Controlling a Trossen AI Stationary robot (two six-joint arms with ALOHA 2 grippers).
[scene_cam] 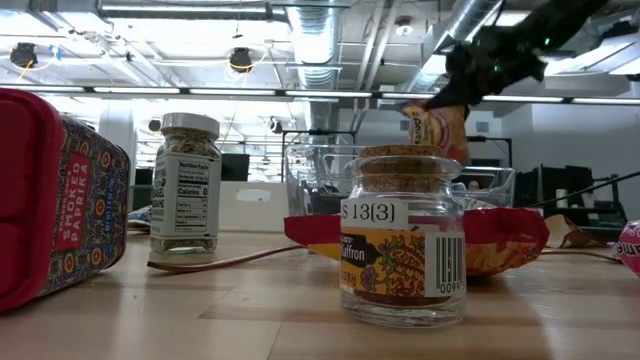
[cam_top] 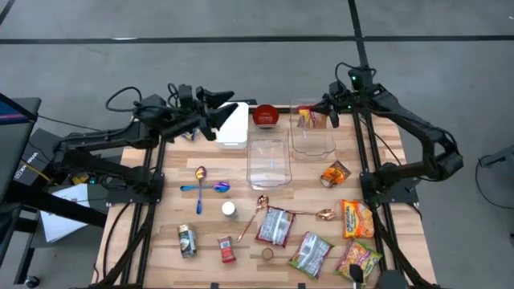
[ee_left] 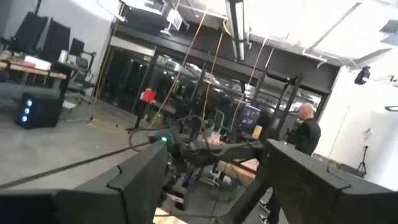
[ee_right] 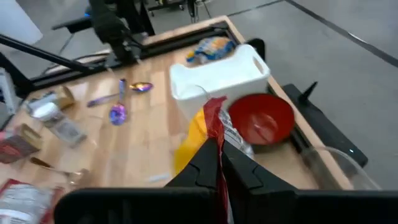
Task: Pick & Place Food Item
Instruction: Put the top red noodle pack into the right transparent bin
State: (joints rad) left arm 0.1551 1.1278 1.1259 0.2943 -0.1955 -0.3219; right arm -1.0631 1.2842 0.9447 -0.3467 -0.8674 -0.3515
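One snack packet (ee_right: 208, 134) pinched in right hand (ee_right: 219, 163), apparently above clear bin (cam_top: 312, 136).

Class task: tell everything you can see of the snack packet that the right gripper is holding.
The snack packet is a crinkly foil-like pouch, yellow-orange with a red top edge. The right gripper is shut on its edge, so it hangs lifted above the clear plastic container at the table's far side, near the red bowl. Only the gripper touches it.
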